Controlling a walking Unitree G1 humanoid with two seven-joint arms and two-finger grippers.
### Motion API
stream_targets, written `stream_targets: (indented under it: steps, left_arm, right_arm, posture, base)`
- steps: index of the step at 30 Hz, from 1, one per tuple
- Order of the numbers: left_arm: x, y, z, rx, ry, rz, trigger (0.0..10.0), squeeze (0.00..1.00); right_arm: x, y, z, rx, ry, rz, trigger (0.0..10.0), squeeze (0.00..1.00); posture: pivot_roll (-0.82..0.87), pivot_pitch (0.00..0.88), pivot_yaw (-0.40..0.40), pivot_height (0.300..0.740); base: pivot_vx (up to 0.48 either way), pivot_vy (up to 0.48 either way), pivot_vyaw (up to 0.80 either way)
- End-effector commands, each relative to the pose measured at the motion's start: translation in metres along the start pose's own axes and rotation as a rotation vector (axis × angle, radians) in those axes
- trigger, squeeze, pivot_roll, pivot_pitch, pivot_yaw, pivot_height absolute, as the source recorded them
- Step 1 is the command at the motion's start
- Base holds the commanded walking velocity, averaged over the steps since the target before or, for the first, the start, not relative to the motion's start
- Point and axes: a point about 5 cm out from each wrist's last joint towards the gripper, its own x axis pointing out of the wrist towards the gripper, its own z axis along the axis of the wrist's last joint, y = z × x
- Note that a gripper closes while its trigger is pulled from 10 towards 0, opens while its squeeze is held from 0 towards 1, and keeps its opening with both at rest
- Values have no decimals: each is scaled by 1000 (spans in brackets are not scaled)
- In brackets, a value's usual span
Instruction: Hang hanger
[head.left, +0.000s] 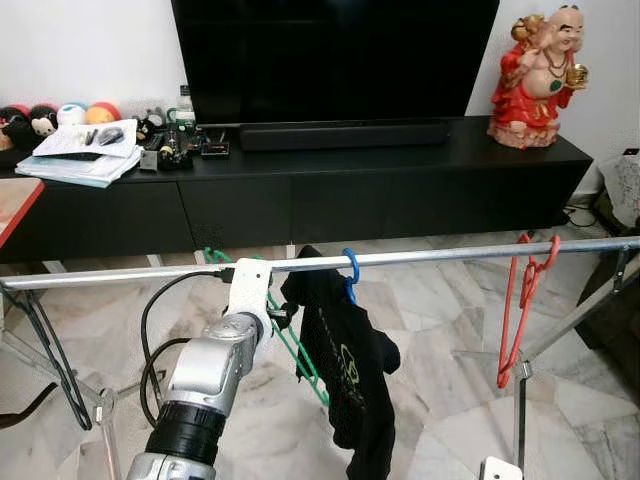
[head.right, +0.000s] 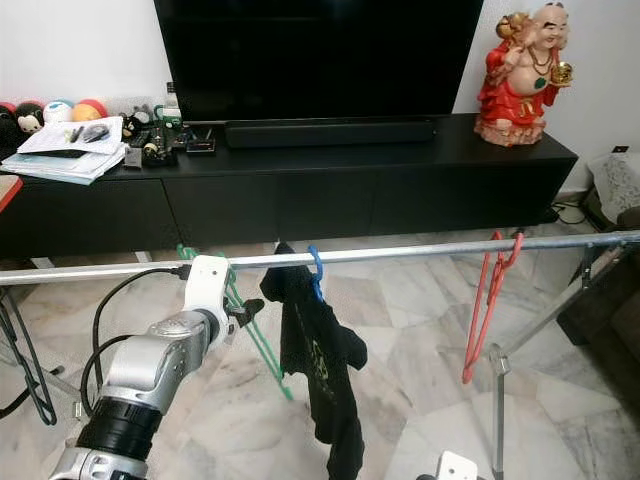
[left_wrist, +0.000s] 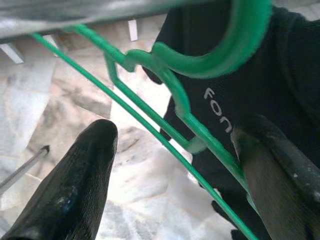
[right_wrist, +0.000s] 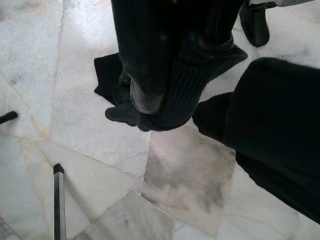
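Observation:
A green hanger (head.left: 300, 356) has its hook over the silver rail (head.left: 450, 257), and its body slants down to the right. My left gripper (left_wrist: 175, 132) is up at the rail, open, with the hanger's thin green bars (left_wrist: 165, 85) running between its two fingers, close to one finger (left_wrist: 270, 165). To the right, a black shirt (head.left: 345, 370) hangs from a blue hanger hook (head.left: 351, 268). Low down, my right gripper (right_wrist: 180, 75) is shut on a fold of that black shirt (right_wrist: 170, 107). A red hanger (head.left: 515, 310) hangs further right on the rail.
Behind the rack stands a black TV console (head.left: 330, 200) carrying a TV (head.left: 335, 60), a red statue (head.left: 535, 80) and papers (head.left: 85, 150). Black cables (head.left: 150, 330) and the rack's legs (head.left: 50, 365) lie on the marble floor.

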Motion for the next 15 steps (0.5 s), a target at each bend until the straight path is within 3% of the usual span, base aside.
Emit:
stream_targets:
  steps: [1,8,15]
  left_arm:
    - [1,-2,5,12,-16,10,10000,0]
    - [-2,-8,12,23,-66,-50,10000,0]
    - [0,-15,3,55,-43,-96,10000,0]
  right_arm:
    - [0,1,0,-5,0,4,10000,0]
    - [0,1,0,-7,1,4,10000,0]
    - [0,2,0,-9,1,9,10000,0]
  posture:
    - [75,46,-34,740]
    - [83,49,-35,740]
    - [80,49,-36,740]
  base:
    - [0,0,0]
    - [0,0,0]
    - [0,0,0]
